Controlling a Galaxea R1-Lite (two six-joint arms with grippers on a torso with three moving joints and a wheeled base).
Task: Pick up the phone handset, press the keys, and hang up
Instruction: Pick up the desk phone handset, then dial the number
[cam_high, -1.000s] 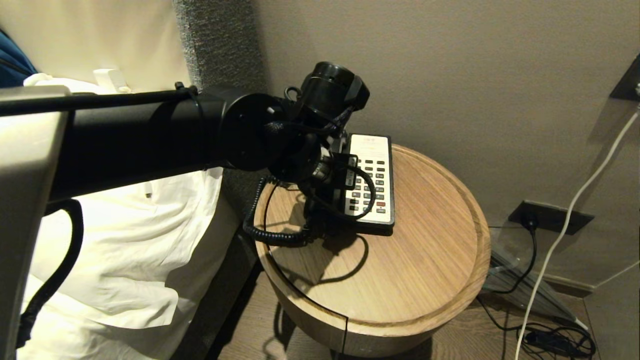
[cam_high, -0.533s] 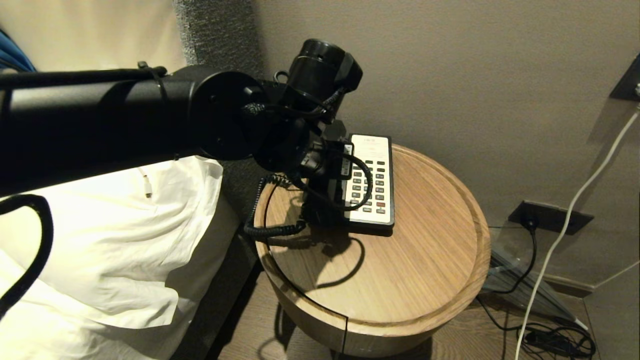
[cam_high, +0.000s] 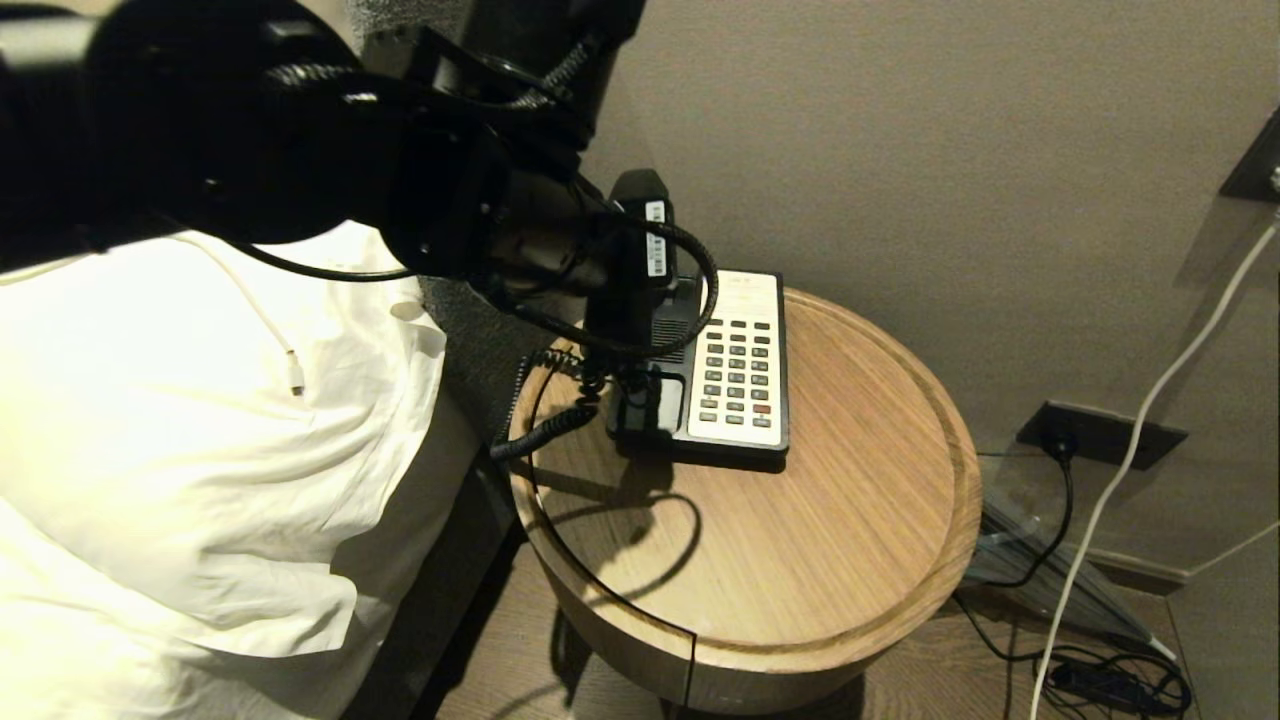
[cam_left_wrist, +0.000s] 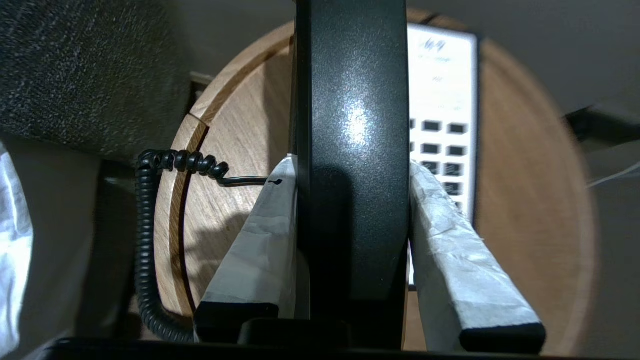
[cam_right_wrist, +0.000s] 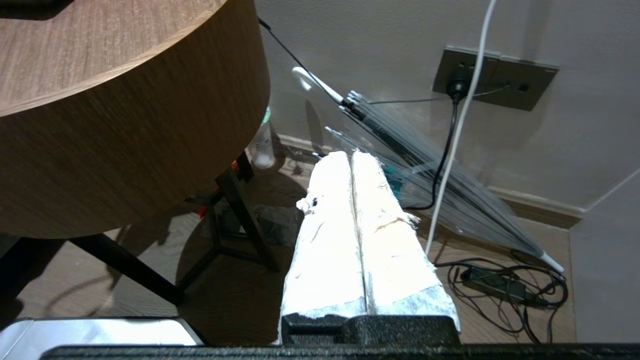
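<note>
Black handset: my left gripper (cam_left_wrist: 353, 220) is clamped on the phone handset (cam_left_wrist: 356, 125), one taped finger (cam_left_wrist: 260, 235) pressed on each side of its shaft.
Handset position: lifted clear of the phone base (cam_high: 715, 400) and hanging above its cradle side; in the head view it stands nearly upright (cam_high: 640, 250).
Coiled cord (cam_high: 535, 430): runs from the handset end down over the bench (cam_high: 800, 560) edge toward the bed (cam_high: 200, 450).
Keypad (cam_high: 740, 370): exposed, nothing touching it.
Right gripper (cam_right_wrist: 356, 220): fingers pressed together, holding nothing, parked low beside the bench and pointing at the floor.
Far field: wall socket (cam_right_wrist: 495, 77) with a black plug, white cable (cam_right_wrist: 457, 130), folded clear umbrella (cam_right_wrist: 440, 185) against the wall.
Progress (judgement): pick-up looks done; key pressing and hanging up remain.
Left wrist view only: finger contact on both sides of the handset, which my arm hides from the head camera.
Head view only: the empty cradle and the full keypad, mostly hidden behind the handset in the wrist view.
Right wrist view only: bench underside, legs and floor clutter.
</note>
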